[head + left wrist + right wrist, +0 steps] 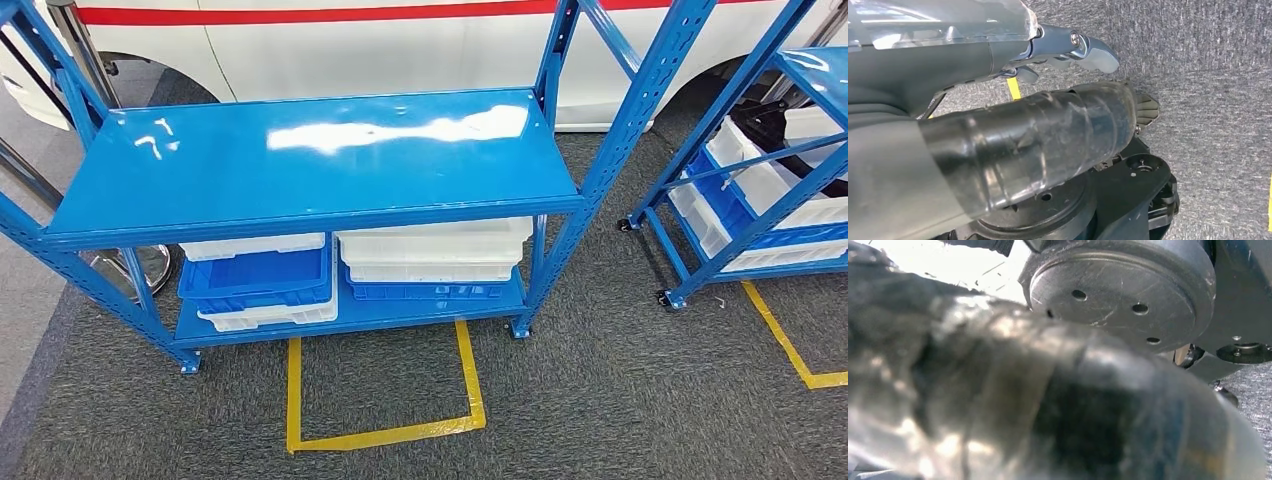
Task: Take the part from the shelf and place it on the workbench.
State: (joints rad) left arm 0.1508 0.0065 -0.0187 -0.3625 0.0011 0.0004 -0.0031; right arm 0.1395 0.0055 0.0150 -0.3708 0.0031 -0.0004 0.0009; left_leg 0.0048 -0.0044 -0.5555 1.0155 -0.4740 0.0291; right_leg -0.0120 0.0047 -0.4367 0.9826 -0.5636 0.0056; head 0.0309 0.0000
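Observation:
A blue metal shelf (310,165) stands in front of me, its wide top board bare and shiny. A second blue shelf (740,190) at the right holds white bins (760,180), and a black curved part (775,125) lies over them. My left hand (1048,100) hangs above the grey carpet, its taped thumb and silver fingers apart with nothing between them. My right hand (998,400) is a close blur in the right wrist view, and whether it holds anything cannot be made out.
Blue and white bins (260,280) are stacked on the near shelf's bottom board. Yellow tape (385,432) marks a square on the carpet before it. A white car with a red stripe (330,35) stands behind the shelves.

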